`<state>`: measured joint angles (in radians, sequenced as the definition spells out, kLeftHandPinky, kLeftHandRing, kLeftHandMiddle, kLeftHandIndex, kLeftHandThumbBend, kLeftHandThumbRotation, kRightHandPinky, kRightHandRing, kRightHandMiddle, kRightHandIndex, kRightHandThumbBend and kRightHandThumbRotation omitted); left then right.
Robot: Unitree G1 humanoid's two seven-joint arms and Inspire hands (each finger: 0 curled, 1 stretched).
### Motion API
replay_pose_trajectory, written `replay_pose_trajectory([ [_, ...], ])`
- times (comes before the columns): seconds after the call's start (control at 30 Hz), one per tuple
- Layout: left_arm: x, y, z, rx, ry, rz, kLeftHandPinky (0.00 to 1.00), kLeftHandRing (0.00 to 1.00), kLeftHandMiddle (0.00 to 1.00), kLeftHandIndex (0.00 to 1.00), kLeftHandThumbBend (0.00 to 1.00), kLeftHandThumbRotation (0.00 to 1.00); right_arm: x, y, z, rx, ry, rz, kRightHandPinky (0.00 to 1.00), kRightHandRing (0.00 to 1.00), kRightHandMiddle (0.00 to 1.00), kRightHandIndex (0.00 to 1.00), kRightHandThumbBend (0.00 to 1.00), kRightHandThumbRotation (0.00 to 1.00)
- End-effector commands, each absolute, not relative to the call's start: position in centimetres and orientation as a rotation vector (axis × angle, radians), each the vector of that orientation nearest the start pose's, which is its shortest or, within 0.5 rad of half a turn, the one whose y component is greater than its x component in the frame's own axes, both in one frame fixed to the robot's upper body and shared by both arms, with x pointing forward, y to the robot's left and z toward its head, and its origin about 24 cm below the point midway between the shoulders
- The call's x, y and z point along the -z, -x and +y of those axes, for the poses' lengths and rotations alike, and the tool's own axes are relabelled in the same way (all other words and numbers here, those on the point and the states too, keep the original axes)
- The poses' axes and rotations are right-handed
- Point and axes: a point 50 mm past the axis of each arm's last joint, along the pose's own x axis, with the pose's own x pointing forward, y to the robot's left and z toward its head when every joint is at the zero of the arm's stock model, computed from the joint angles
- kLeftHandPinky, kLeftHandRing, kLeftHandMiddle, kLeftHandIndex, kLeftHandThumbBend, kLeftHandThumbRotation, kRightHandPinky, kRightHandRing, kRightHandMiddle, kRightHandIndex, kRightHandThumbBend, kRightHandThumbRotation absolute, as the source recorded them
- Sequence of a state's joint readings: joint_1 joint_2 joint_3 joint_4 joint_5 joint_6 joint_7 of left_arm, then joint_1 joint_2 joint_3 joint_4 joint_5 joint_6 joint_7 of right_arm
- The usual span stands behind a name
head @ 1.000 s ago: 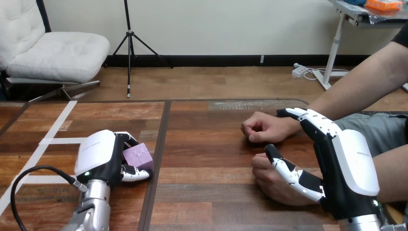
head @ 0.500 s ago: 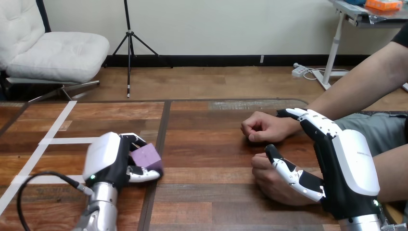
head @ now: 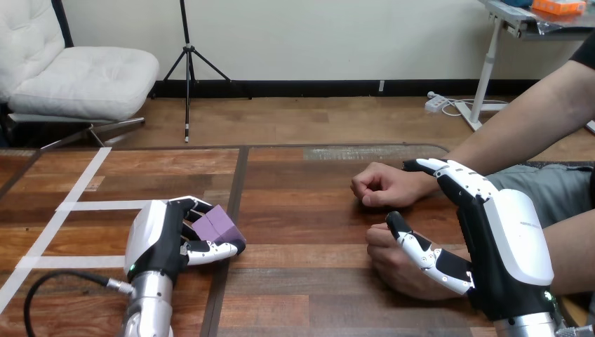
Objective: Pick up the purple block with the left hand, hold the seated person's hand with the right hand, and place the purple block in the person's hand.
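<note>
Purple block (head: 213, 226) sits in the lower left of the frame, clamped in the left hand (head: 158, 240): the fingers curl over its far side and the thumb closes along its near edge. Whether it is clear of the wooden table (head: 302, 210) I cannot tell.

At lower right, the right hand (head: 502, 242) stands with its fingers fairly straight, their tips reaching the wrist of the person's upper hand (head: 382, 186), which is a loose fist. Its thumb lies over the person's lower hand (head: 393, 267). No clasp round either one is to be seen.

The coming move turns on one relation. Both of the person's hands lie well to the right of the block, across the table's dark seam, so the left arm must carry it rightward. Neither hand shows an open palm to receive it, which I judge the obstacle.
</note>
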<state>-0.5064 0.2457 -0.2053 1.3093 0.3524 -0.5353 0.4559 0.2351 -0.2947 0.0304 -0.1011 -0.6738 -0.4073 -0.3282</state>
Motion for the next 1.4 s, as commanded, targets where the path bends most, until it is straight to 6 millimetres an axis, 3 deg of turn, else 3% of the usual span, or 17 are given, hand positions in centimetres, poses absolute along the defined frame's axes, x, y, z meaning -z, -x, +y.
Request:
replay_pose_trajectory([
  [0.0,3.26,-29.75,18.15,-0.049,-0.632,0.092,0.33,0.38,0.45,0.48,0.72,0.1,-7.35,-20.53,-18.47,0.069,0.89,-0.466,0.84,0.85,0.81,0.77,0.44,0.49],
  [1.37,3.12,-29.72,17.21,-0.04,-0.586,0.061,0.34,0.39,0.46,0.48,0.72,0.12,-7.41,-20.47,-18.5,0.066,0.895,-0.453,0.84,0.85,0.81,0.77,0.45,0.47],
])
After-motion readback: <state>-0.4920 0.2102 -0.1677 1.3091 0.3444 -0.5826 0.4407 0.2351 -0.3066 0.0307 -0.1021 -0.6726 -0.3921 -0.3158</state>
